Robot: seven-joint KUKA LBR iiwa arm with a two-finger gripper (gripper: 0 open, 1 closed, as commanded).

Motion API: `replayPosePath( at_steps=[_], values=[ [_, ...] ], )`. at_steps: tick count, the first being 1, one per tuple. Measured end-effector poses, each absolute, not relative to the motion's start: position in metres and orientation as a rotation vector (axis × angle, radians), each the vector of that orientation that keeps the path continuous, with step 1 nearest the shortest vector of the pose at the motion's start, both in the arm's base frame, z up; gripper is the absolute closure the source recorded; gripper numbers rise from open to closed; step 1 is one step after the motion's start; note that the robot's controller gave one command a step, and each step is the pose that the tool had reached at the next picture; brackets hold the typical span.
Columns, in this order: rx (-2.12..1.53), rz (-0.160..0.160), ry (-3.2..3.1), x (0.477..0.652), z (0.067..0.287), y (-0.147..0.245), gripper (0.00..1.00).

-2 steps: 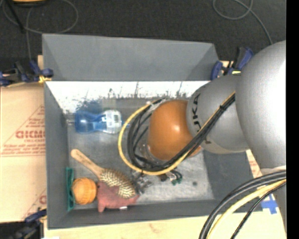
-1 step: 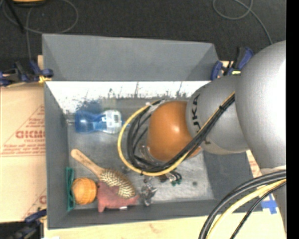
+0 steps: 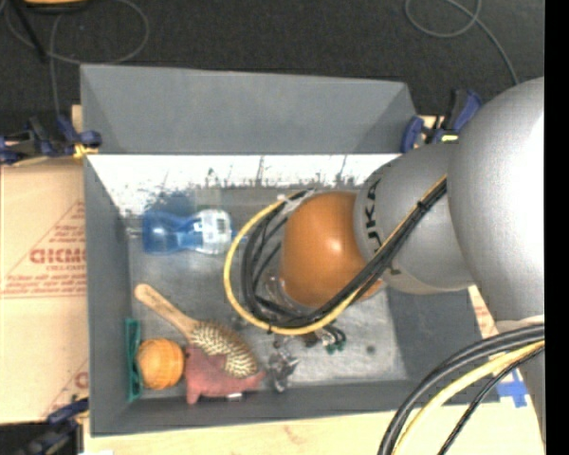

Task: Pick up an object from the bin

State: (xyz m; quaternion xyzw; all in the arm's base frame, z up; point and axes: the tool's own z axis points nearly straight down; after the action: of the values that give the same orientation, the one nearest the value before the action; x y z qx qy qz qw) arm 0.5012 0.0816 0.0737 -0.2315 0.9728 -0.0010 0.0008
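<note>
Camera view: the arm comes in from the right and bends down into the bin. Its orange wrist cover and a loop of cables hide most of the mid floor. The claw pokes out below the cover, low by the front wall. Whether it's spread or pressed together I can't tell, and nothing shows pinched in it.

Nearest things sit just to its left: a wooden hairbrush, lying diagonally w/ its bristle head toward the claw and its handle pointing up-left, and a pink cloth, crumpled partly under the brush head against the front wall. Further left is an orange ball, next to a green item on the left wall. A blue bottle lies on its side well apart, near the back-left.

Handling, as a guess: the brush is prob. light and stiff. The narrow handle is the better hold; the bristle head is wide and springy, so it may slip. The cloth is soft and light — pinch a raised fold from the top, though it could drag the brush along. The ball is round, so it's likely to roll off a shallow grip.
</note>
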Motion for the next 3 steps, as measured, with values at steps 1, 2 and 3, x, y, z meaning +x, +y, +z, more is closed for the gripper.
replayPosePath(
  at_steps=[1,2,3],
  values=[
    [-0.699,-0.004,3.062,0.558,0.109,0.129,0.0],
    [-0.994,-0.007,2.921,0.513,0.085,0.145,1.0],
    [-0.995,-0.008,2.921,0.513,0.085,0.145,1.0]
  ],
)
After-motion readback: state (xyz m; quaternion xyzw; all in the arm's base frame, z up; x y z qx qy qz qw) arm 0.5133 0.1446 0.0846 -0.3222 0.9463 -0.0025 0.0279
